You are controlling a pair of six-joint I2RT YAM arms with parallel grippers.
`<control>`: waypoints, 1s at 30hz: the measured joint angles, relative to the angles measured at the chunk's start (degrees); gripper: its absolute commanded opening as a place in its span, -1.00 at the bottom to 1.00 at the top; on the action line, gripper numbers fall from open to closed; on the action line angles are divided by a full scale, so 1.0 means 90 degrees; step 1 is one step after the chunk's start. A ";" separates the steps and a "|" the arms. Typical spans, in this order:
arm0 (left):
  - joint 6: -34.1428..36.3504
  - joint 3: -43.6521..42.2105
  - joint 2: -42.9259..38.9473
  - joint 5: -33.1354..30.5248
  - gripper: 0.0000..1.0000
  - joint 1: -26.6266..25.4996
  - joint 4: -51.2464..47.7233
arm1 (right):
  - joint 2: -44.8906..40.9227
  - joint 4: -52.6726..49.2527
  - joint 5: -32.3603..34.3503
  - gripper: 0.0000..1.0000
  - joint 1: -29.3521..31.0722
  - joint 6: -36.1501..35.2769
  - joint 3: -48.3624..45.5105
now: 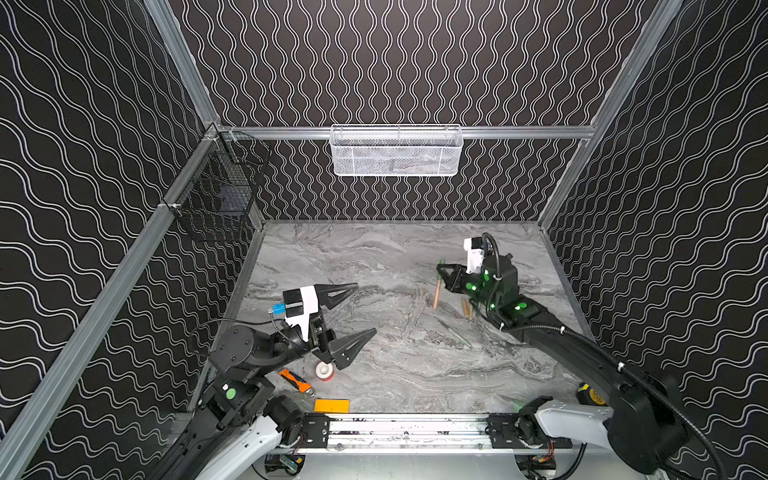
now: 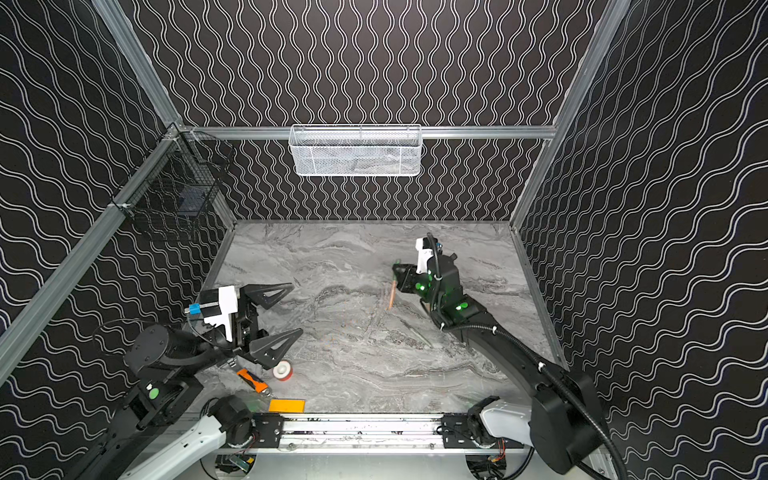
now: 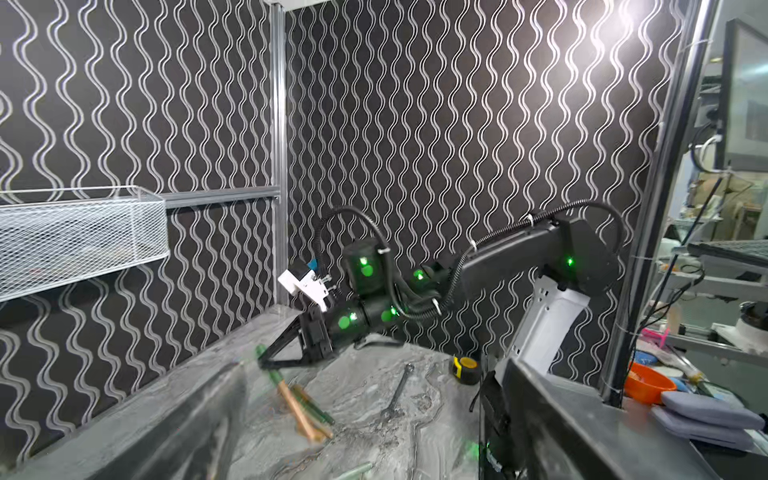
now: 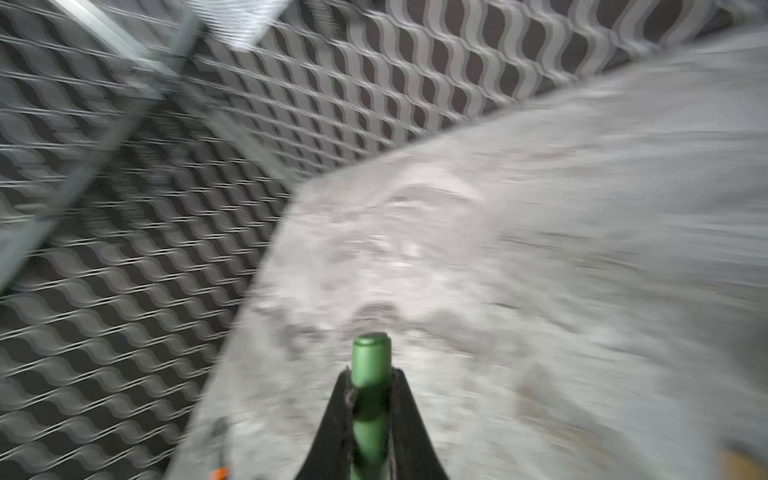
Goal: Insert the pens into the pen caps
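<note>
- A green pen (image 4: pixel 370 357) sits clamped in the closed right gripper (image 1: pixel 440 269), at the marble table's (image 1: pixel 374 249) far right.
- The pen's tan part (image 1: pixel 436 295) slants just beneath the gripper.
- The left gripper (image 1: pixel 366 308), near left, gapes wide, holding nothing.

Readable text: none in any view.
Tape measure (image 1: pixel 591 394): dark marking on its yellow-and-black case, too small to read.
Orange-and-black tool (image 1: pixel 295 380): too small for any print to be told.
Monitor (image 3: pixel 746 95) beyond the frame: screen washed pale, nothing legible.
Right wrist view: smeared by blur, nothing legible.
</note>
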 measured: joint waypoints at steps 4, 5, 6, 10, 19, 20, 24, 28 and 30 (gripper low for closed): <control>0.0187 0.0143 -0.0180 -0.0146 0.98 -0.0005 -0.0840 | 0.0673 -0.0947 0.0554 -1.00 -0.1035 -0.0517 0.0342; 0.0248 0.0177 -0.0197 -0.0172 0.98 -0.0005 -0.1027 | 0.0891 -0.1149 0.0648 -1.00 -0.1263 -0.0648 0.0466; 0.0328 0.0194 -0.0209 -0.0194 0.97 -0.0005 -0.1195 | 0.1105 -0.1345 0.0746 -1.00 -0.1462 -0.0753 0.0607; 0.0488 0.0223 -0.0240 -0.0284 0.98 -0.0002 -0.1829 | 0.2064 -0.2006 0.1120 -1.00 -0.2149 -0.1146 0.1360; 0.0653 0.0114 -0.0386 -0.0539 0.98 -0.0002 -0.2310 | 0.3296 -0.2783 0.1377 -0.71 -0.2501 -0.1593 0.1868; 0.0653 0.0097 -0.0364 -0.0539 0.97 -0.0002 -0.2329 | 0.3296 -0.2786 0.1375 -0.63 -0.2501 -0.1625 0.1831; 0.0665 0.0095 -0.0187 -0.0542 0.97 -0.0002 -0.2346 | 0.3276 -0.2834 0.1319 -0.41 -0.2504 -0.1756 0.1756; 0.0665 0.0097 -0.0027 -0.0563 0.98 -0.0002 -0.2365 | 0.3055 -0.2892 0.1258 -0.25 -0.2501 -0.1829 0.1683; 0.0665 0.0097 0.0002 -0.0563 0.98 -0.0002 -0.2370 | 0.2905 -0.2926 0.1178 -0.25 -0.2489 -0.1858 0.1642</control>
